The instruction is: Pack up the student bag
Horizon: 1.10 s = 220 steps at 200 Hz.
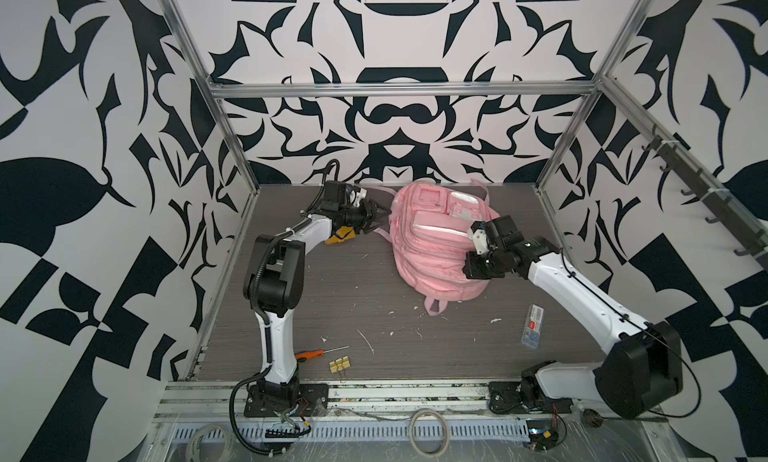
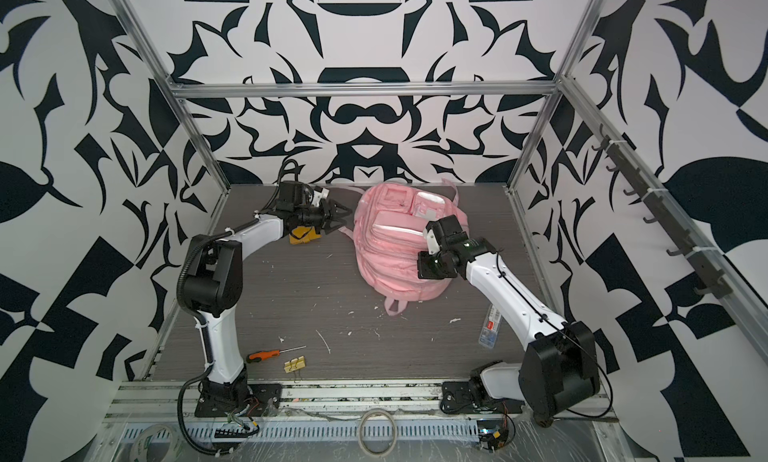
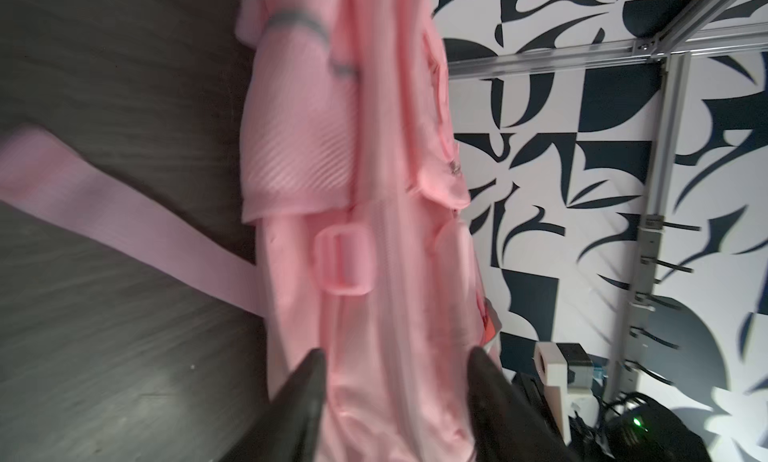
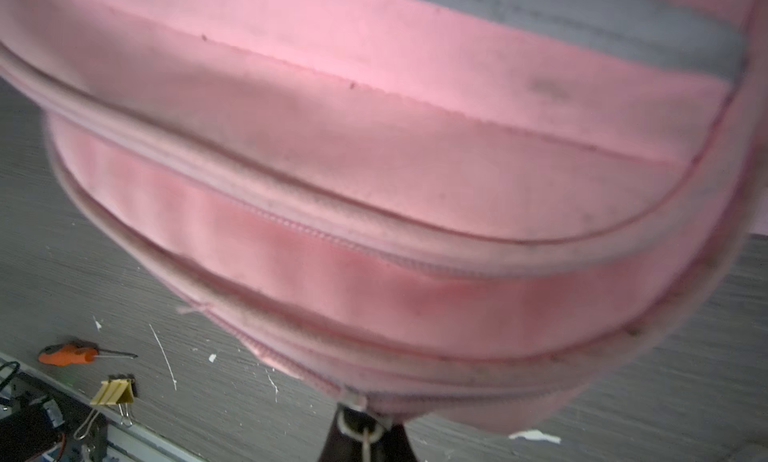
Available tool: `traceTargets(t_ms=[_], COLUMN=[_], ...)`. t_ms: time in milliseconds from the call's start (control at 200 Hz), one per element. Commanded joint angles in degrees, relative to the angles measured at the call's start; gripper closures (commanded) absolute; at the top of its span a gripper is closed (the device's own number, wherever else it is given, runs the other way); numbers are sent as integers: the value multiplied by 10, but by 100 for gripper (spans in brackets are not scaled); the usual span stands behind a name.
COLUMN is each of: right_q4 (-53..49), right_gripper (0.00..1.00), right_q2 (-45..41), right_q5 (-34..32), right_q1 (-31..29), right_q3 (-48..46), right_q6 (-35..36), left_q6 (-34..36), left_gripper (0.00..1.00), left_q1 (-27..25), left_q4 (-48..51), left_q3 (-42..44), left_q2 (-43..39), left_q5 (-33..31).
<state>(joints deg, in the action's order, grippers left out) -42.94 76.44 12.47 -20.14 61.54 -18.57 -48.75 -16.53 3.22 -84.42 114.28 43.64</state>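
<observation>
Toward the back of the table point(image 1: 332, 297), the student bag point(image 1: 432, 252) lies with its front pockets facing up, between my two arms. My left gripper point(image 3: 397, 351) stands wide apart at the bag's left side. Its two dark fingers point(image 3: 305, 397) straddle the pink fabric along a zip seam, holding nothing, and the blur keeps me from telling whether they touch it. My right gripper point(image 4: 363, 428) is pinched tight on a zip pull point(image 4: 352, 399) at the bag's lowest seam, on its right side.
</observation>
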Motion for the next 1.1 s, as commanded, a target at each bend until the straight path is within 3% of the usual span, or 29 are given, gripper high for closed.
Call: traceTargets(t_ms=[0, 95, 340, 485, 725, 820, 935, 1025, 1095], right_q4=[12, 35, 57, 80, 119, 121, 122, 113, 96], right_gripper=[100, 100, 100, 100, 100, 100, 100, 100, 100], right_q2=[14, 40, 84, 93, 88, 85, 73, 62, 50], right_q5=[1, 2, 7, 18, 22, 20, 11, 11, 4], right_q1=[-29, -51, -88, -107, -141, -148, -149, -149, -146], right_q3=[61, 87, 135, 136, 107, 102, 92, 87, 78], right_q6=[10, -1, -22, -42, -82, -90, -94, -91, -82], left_q6=[103, 89, 14, 11, -76, -98, -92, -89, -88], left_gripper=[1, 1, 1, 0, 1, 14, 71, 100, 100], left_q1=[-49, -78, -145, -144, -144, -144, -140, -126, -111], left_q4=[181, 201, 149, 130, -45, -87, -92, -92, -96], left_q3=[11, 100, 267, 250, 225, 223, 213, 219, 229], left_q2=[-81, -157, -250, -224, -106, -91, -91, -98, -108], left_q5=[-89, -123, -79, -87, -76, -79, -89, -97, -98])
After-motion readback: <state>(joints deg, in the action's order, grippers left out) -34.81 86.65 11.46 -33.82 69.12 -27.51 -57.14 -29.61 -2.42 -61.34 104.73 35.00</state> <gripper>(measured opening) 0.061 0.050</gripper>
